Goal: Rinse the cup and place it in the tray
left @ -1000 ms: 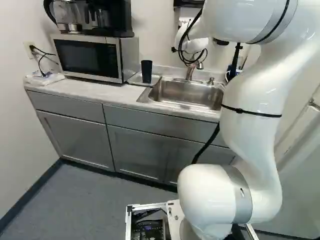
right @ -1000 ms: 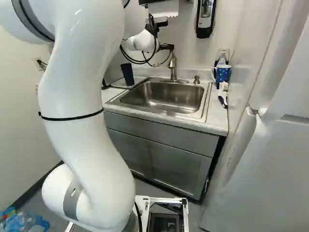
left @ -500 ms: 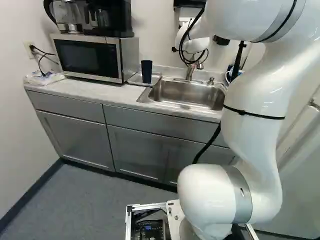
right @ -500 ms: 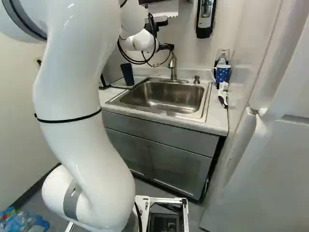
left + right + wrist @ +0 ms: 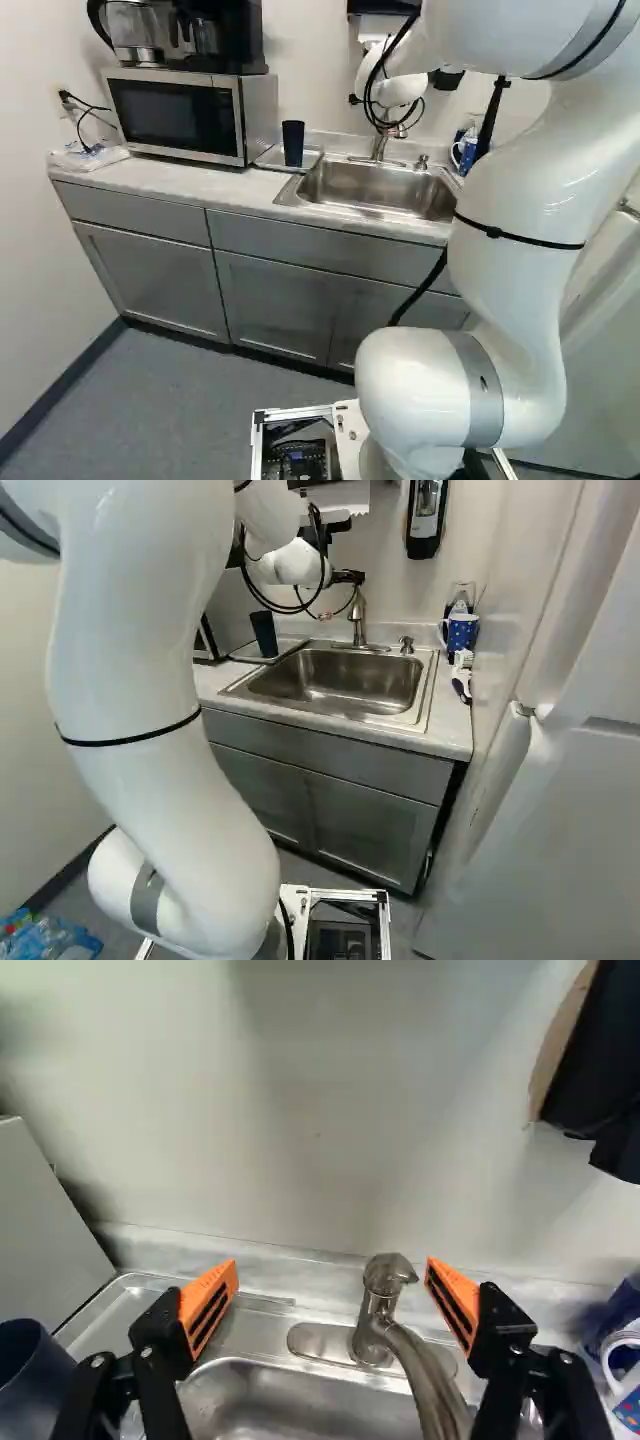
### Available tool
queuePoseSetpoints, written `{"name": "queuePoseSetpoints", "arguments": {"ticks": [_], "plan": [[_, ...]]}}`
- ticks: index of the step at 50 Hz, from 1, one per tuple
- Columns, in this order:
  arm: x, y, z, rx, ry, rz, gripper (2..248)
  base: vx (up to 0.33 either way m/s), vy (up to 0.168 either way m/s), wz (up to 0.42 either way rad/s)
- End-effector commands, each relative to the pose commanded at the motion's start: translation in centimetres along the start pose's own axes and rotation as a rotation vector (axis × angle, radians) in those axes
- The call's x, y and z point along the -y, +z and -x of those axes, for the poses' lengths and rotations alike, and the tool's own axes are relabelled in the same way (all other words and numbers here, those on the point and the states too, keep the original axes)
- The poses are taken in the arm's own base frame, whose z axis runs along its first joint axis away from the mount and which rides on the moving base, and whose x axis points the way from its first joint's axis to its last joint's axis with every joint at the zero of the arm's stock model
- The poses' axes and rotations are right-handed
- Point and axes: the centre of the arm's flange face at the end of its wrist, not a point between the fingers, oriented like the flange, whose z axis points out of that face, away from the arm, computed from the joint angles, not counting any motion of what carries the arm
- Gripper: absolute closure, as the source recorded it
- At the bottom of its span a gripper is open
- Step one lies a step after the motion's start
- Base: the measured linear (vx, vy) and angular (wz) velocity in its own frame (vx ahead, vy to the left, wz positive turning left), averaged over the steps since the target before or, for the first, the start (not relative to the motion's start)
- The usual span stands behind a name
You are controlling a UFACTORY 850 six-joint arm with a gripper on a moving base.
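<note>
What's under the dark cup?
The cup stands on the tray beside the sink. You can see the tray around it, but the cup covers the bit right underneath, so I can't tell what's there.

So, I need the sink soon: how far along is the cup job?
Looks done: the dark cup stands in the tray beside the sink. Rinsing can't be confirmed. In hand: nothing; the open tool faces the faucet. Left: perhaps just the faucet, if rinsed; otherwise, rinsing and returning the cup.
</note>
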Motion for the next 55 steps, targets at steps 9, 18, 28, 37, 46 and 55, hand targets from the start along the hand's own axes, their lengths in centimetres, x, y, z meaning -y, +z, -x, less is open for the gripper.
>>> {"name": "queuePoseSetpoints", "arguments": {"ticks": [9,18,28,37,46,55], "plan": [[-0.9,-1.5,0.3,0.004,0.003,0.015,3,0.000,0.000,0.000],[-1.7,-3.1,0.6,0.009,0.006,0.028,3,0.000,0.000,0.000],[-2.3,-5.0,1.2,0.042,0.010,0.039,3,0.000,0.000,0.000],[-2.8,-6.8,2.2,0.106,0.014,0.047,3,0.000,0.000,0.000],[-3.3,-8.6,3.3,0.194,0.020,0.052,3,0.000,0.000,0.000],[-3.7,-10.6,4.6,0.287,0.027,0.058,3,0.000,0.000,0.000]]}}
